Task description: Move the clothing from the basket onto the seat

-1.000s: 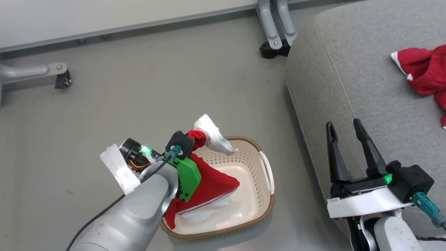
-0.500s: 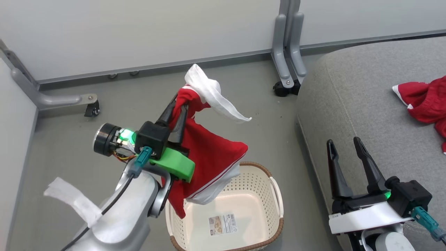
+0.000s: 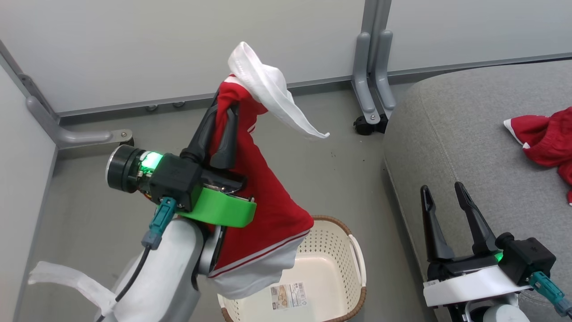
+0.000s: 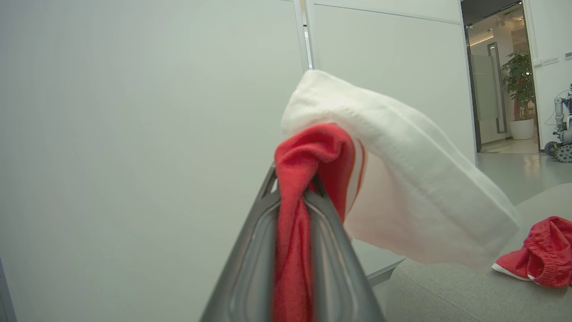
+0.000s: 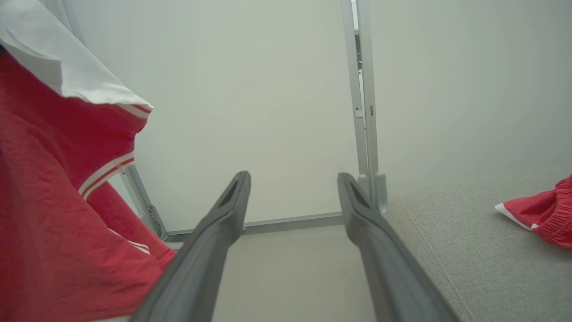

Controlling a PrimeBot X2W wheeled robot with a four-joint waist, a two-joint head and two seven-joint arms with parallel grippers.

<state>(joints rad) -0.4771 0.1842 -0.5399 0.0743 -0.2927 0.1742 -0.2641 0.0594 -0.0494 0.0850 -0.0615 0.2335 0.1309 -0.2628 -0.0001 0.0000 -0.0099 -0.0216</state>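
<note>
**STATUS: RED GARMENT (image 3: 268,210) CLAMPED IN LEFT GRIPPER (image 3: 225,103), ABOVE BASKET (image 3: 357,264)**

1. Left gripper. The two dark fingers are closed on a bunched fold of the red garment, next to its white cuff (image 3: 268,85). In the left wrist view, red fabric runs down between the fingers and the cuff drapes over the tips to the right. The garment hangs down along the arm. Its white-striped hem hides the left part of the basket opening. Whether the hem touches the rim cannot be determined.

2. Right gripper (image 3: 440,188). The jaws stand wide apart and hold nothing. The unit sits at lower right of the head view, beside the front edge of the sofa (image 3: 469,134).

3. Basket. It stands on the grey floor (image 3: 339,179) between the left arm and the sofa. A label sticker (image 3: 288,295) shows on its bottom.

4. Sofa. A second red garment (image 3: 543,138) lies crumpled on the seat surface, well apart from both grippers.

5. Surroundings. Pale partition panels (image 3: 178,44) stand behind the work area. A grey metal support foot with a black caster (image 3: 368,123) stands just beside the sofa's rounded corner. Another support foot (image 3: 85,134) lies at far left. Grey floor separates the hanging garment from the sofa.
</note>
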